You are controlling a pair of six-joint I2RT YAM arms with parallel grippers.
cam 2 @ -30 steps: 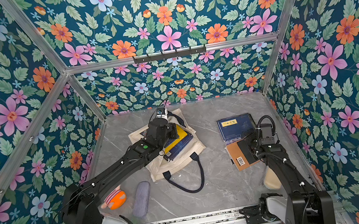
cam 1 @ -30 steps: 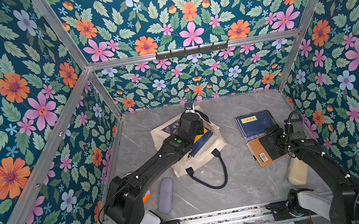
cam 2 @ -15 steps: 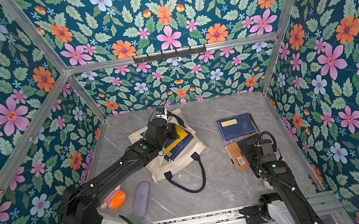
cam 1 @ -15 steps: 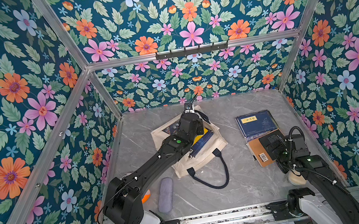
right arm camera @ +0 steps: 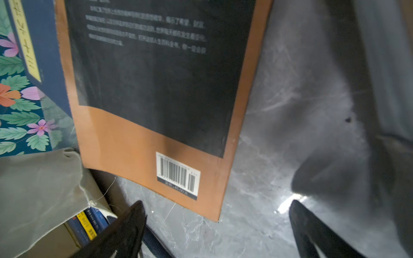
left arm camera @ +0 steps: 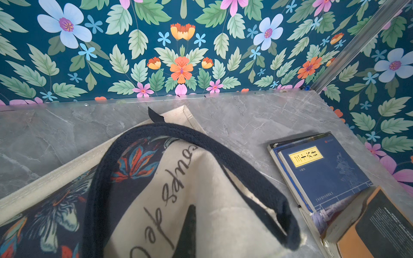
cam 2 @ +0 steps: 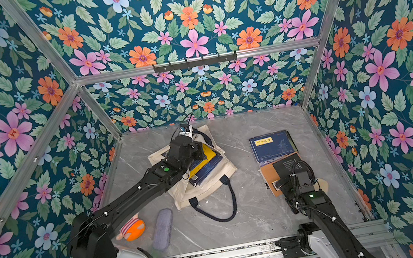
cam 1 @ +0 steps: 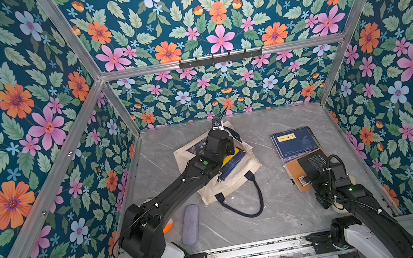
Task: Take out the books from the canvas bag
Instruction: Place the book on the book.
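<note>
Pinching the cream bag point(cam 1: 237, 184) with the left gripper point(left arm camera: 190, 225), jaws clenched on a raised fold of canvas near its 12 o'clock edge, one navy handle point(left arm camera: 223, 156) draped over the fold. Lying otherwise flat at about 10 o'clock of the table's point(cam 1: 271, 218) middle, second handle loop point(cam 1: 243, 203) spread on the marble at 6. Showing in the bag's open mouth: navy and yellow books point(cam 1: 232, 161). Resting at 3 o'clock of the bag, well apart and close to the right wall: a navy book point(cam 1: 295, 141) atop a small stack, an orange-and-black book point(cam 1: 305, 167) overlapping its 6 o'clock edge. Hanging just beside that book's barcode corner: right gripper point(right arm camera: 216, 232), jaws spread wide, nothing between. Leaving bare marble at 5 to 6 o'clock between the arms and a strip along the back wall at 12; crowding 7 o'clock with a lilac pouch point(cam 1: 190, 224) and an orange toy point(cam 2: 132, 228). Reading little: yellow label point(left arm camera: 305, 156) with dark Chinese characters, white barcode point(right arm camera: 177, 176) over a blurred line, looping cursive point(left arm camera: 172, 178) on the bag, letters not made out.
</note>
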